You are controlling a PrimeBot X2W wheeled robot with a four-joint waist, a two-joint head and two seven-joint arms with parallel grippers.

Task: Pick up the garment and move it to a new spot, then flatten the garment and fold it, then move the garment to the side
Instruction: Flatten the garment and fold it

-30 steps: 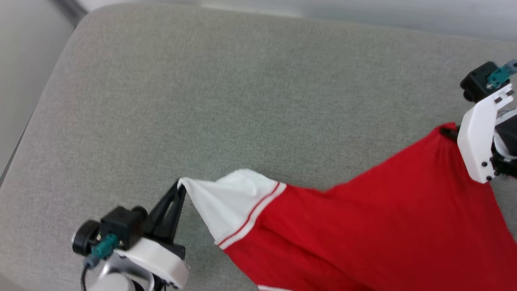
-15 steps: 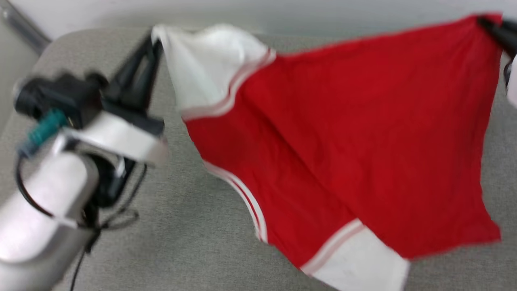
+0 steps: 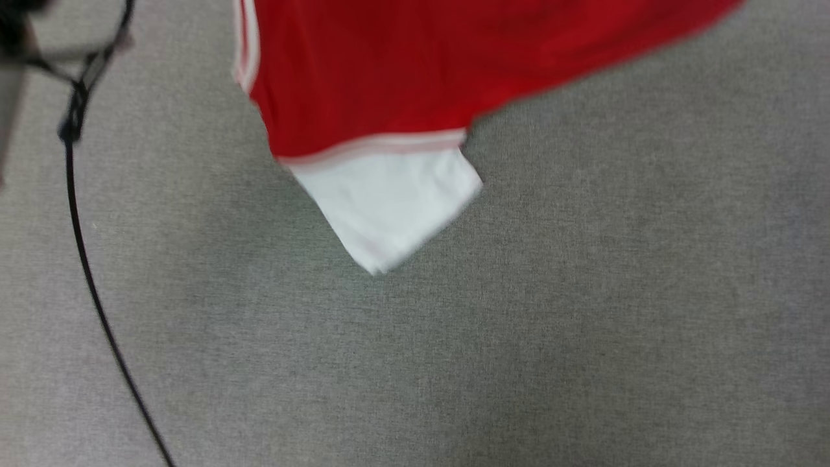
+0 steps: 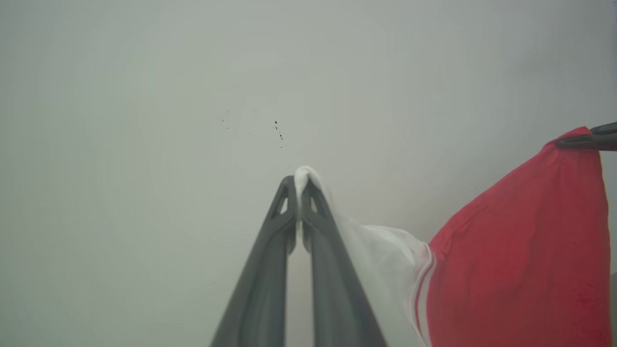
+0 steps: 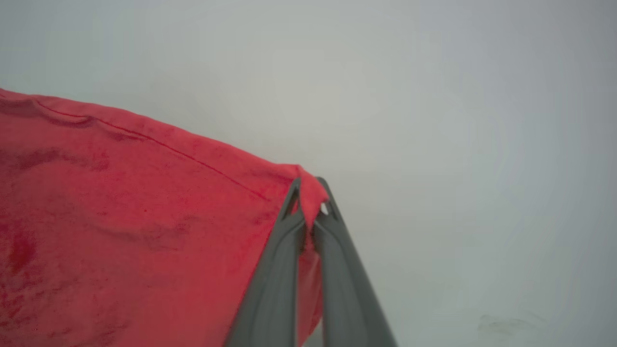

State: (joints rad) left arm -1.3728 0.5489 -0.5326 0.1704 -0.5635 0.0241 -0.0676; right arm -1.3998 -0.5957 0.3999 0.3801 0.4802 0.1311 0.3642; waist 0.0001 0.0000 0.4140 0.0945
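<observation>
The garment (image 3: 389, 71) is a red jersey with white sleeves and striped trim, hanging spread in the air above the grey cushion (image 3: 519, 337). One white sleeve (image 3: 389, 207) dangles lowest in the head view. My left gripper (image 4: 300, 185) is shut on the tip of the other white sleeve. A red corner of the garment (image 5: 144, 217) is pinched in my right gripper (image 5: 311, 193), which is shut. In the left wrist view the right gripper's dark fingers (image 4: 588, 140) hold the far red corner at the right edge.
A thin black cable (image 3: 84, 259) of my left arm hangs down the left side of the head view. A plain pale wall (image 4: 193, 96) fills the background in both wrist views.
Both grippers have lifted the garment up off the cushion, stretched between them. The head camera has tilted downward, so the grippers have left its picture and the lower sleeve hangs free.
</observation>
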